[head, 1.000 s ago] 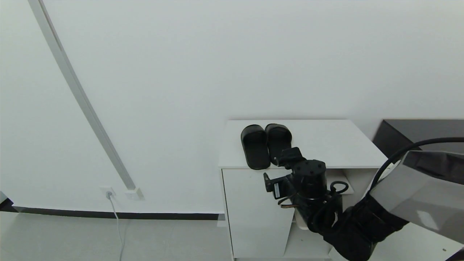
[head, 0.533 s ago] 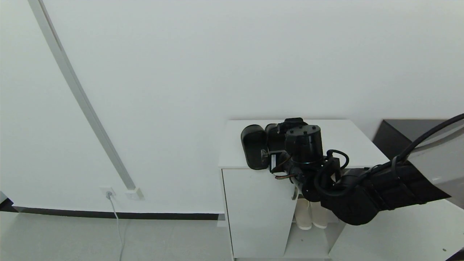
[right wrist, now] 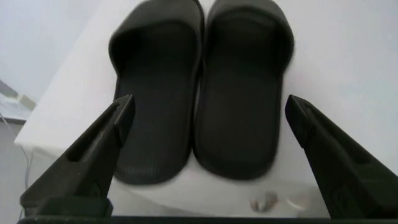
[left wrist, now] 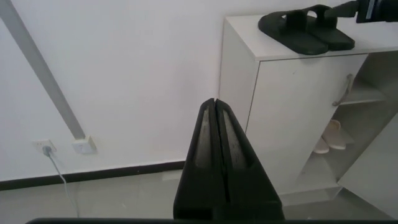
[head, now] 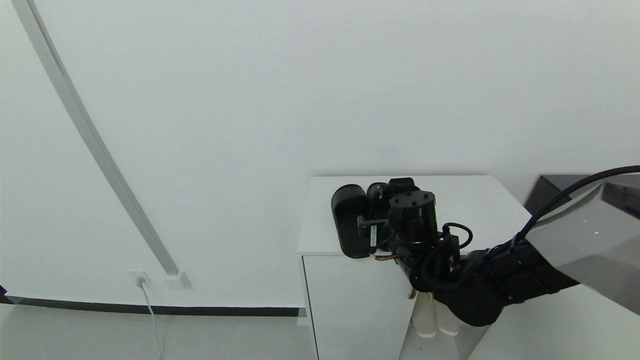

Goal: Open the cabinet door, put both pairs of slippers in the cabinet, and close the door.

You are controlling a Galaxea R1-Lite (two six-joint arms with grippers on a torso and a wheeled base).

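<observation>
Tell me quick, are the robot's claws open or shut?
Left gripper: shut, holding nothing.
Right gripper: open, right at the black slippers, holding nothing.

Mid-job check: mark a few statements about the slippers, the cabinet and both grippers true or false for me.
The pair of black rubber slippers lies on top of the white cabinet. True.
The right gripper is shut on one black slipper. False: it is open, fingers spread wide by the pair.
The left gripper is open. False: it is shut and holds nothing.
A pair of white slippers sits inside the cabinet. True.
The cabinet is fully closed. False: one side is open, showing the inside.
</observation>
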